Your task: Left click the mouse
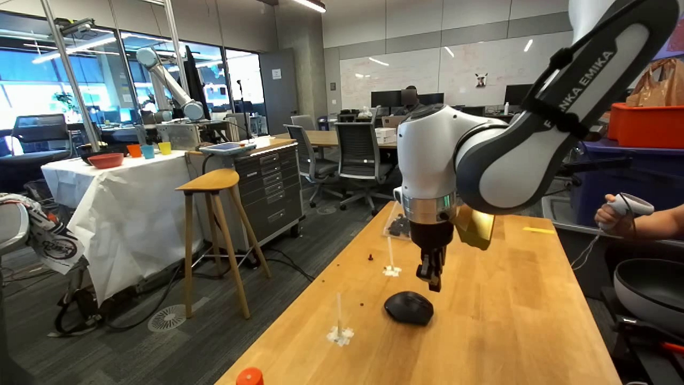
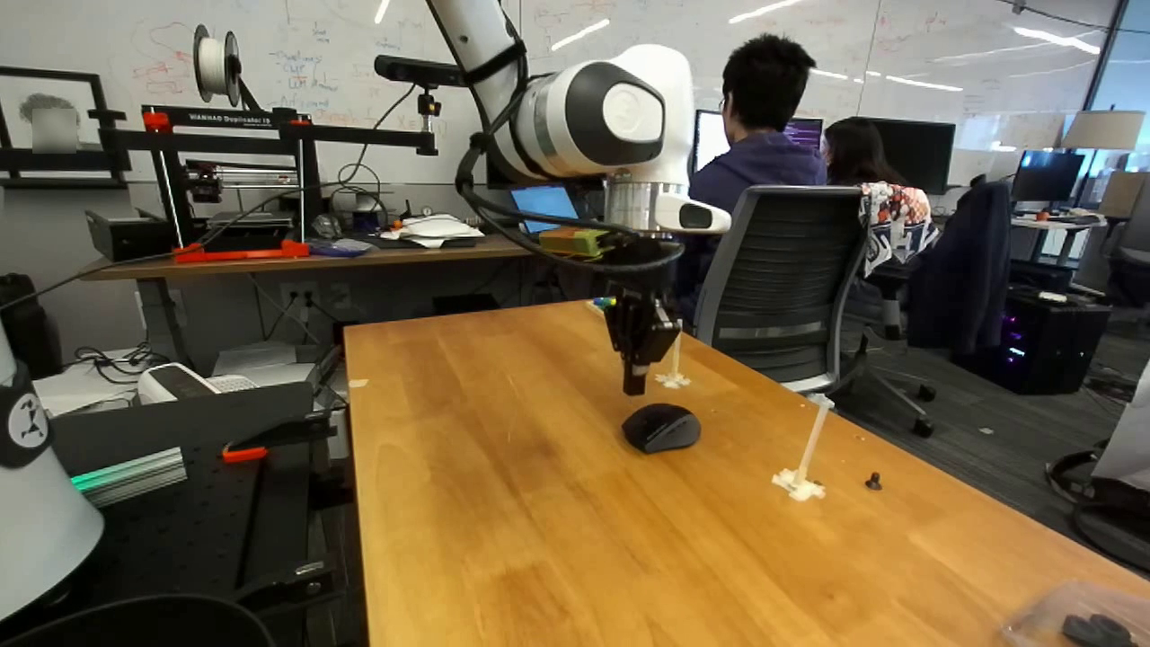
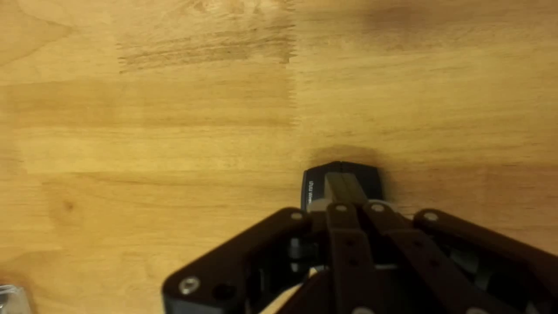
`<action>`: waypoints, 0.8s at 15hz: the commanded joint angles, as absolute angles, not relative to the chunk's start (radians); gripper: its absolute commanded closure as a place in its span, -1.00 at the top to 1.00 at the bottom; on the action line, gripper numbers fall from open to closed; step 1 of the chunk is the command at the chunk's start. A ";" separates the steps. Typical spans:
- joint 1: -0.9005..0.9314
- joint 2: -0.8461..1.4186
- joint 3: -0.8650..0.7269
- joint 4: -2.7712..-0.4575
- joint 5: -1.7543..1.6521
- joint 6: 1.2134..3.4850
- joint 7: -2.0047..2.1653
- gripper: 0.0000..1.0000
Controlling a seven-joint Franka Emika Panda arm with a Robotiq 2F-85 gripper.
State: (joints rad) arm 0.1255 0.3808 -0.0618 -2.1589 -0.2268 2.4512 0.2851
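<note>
- Mouse (image 3: 316, 185): black, low dome, on the bench (image 1: 513, 299), below the gripper (image 1: 434, 283).
- Orientation, wrist view: front edge, with the split between the two buttons, faces the top of that view. Long axis runs up-down there, across the wood grain. Pale lettering on its left flank, too small to read. Rear end hidden under the gripper. Front and rear cannot be told apart in the exterior views.
- Gripper: fingers together, tips side by side, pointing down. In the wrist view the tips cover the middle of the mouse's front part; both exterior views show a gap between tips and mouse.
- Two thin pale pegs (image 1: 339, 315), each on a white patch; mouse lies off to one side of them.
- Dark bits (image 1: 370, 258) scattered near the pegs.
- Clear packet (image 2: 1033, 618) on the bench, dark pieces in it.
- Red cap (image 1: 250, 376), cut by the frame edge.
- Hand (image 1: 608, 215) beside the bench, holding a white controller (image 1: 636, 204).
</note>
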 commanded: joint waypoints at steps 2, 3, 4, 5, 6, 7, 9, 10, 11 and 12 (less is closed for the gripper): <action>0.106 0.193 -0.040 -2.261 -0.195 2.443 0.236 -1.00; 0.102 0.165 -0.037 -2.272 -0.189 2.440 0.231 -1.00; 0.096 0.133 -0.031 -2.284 -0.174 2.438 0.218 -1.00; 0.092 0.104 -0.028 -2.295 -0.162 2.437 0.210 -1.00; 0.087 0.078 -0.025 -2.305 -0.152 2.436 0.202 -1.00; 0.085 0.050 -0.024 -2.315 -0.146 2.432 0.196 -1.00; 0.080 0.005 -0.020 -2.326 -0.130 2.417 0.177 -1.00; 0.078 -0.016 -0.018 -2.330 -0.124 2.407 0.168 -1.00; 0.075 -0.035 -0.017 -2.335 -0.115 2.396 0.156 -1.00; 0.072 -0.051 -0.015 -2.335 -0.086 2.374 0.130 -1.00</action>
State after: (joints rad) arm 0.1010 0.0336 -0.0405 -2.3012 -0.1477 2.4212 0.2003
